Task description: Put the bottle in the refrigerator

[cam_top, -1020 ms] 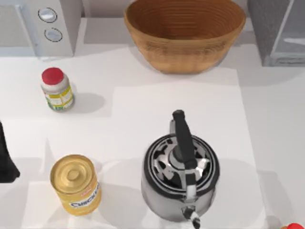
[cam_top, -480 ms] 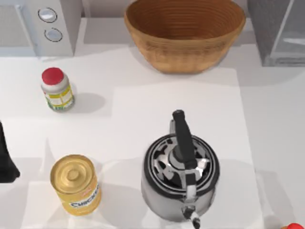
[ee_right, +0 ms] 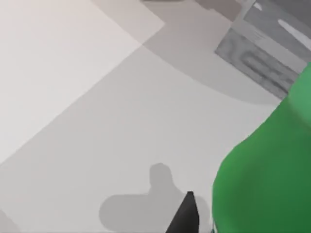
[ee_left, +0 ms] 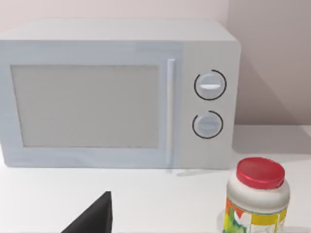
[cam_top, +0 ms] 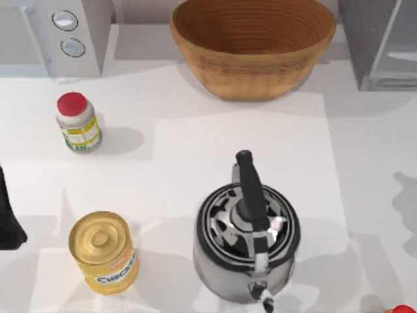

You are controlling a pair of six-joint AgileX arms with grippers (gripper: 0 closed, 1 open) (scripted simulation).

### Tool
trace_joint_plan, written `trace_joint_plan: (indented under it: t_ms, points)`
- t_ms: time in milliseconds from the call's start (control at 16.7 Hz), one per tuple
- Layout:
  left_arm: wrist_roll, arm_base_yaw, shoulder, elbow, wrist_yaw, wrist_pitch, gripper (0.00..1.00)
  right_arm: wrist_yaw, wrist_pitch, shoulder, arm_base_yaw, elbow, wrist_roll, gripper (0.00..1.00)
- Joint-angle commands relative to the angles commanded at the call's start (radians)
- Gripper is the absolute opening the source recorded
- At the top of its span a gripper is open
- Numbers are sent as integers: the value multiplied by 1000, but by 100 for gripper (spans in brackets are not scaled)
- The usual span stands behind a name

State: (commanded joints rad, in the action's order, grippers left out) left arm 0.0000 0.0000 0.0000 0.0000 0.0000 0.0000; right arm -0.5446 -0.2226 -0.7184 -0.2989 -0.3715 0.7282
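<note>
Fingers first: one dark fingertip [ee_right: 187, 216] of the right gripper [ee_right: 197, 219] lies against the green smooth-sided bottle [ee_right: 267, 170], and its partner is hidden behind the green body. From where I stand, the right gripper looks clamped on the bottle, which is held above the white table [ee_right: 97, 121]. A shadow [ee_right: 141, 206] falls on the tabletop beneath them.

The bottle sits right in the grip, touching the finger. The boxy dark-grey refrigerator with its pale glassy front panel [cam_top: 381, 45] stands at about one o'clock on the table. A soft shadow [cam_top: 405, 195] at three o'clock suggests the load hangs near that edge, so the refrigerator would lie toward twelve o'clock from it.

To carry well, I'd keep the bottle upright and the grip firm. I'd bring it squarely toward the glassy front, clear of the lower grey corner [ee_right: 262, 63] nearest the bottle. The woven brown basket [cam_top: 254, 45] stands apart at twelve o'clock.

The left arm [cam_top: 10, 215] is parked at nine o'clock, facing the white microwave [ee_left: 116, 97]; I cannot tell how its gripper stands.
</note>
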Motion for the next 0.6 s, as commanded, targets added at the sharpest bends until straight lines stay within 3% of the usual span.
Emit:
trace_joint_plan:
  t_ms: [360, 600]
  points:
    - [0, 0, 0, 0, 0, 0, 100, 357, 180, 504, 249, 237, -511, 1]
    - [0, 0, 0, 0, 0, 0, 100, 516, 219, 688, 296, 350, -698, 1]
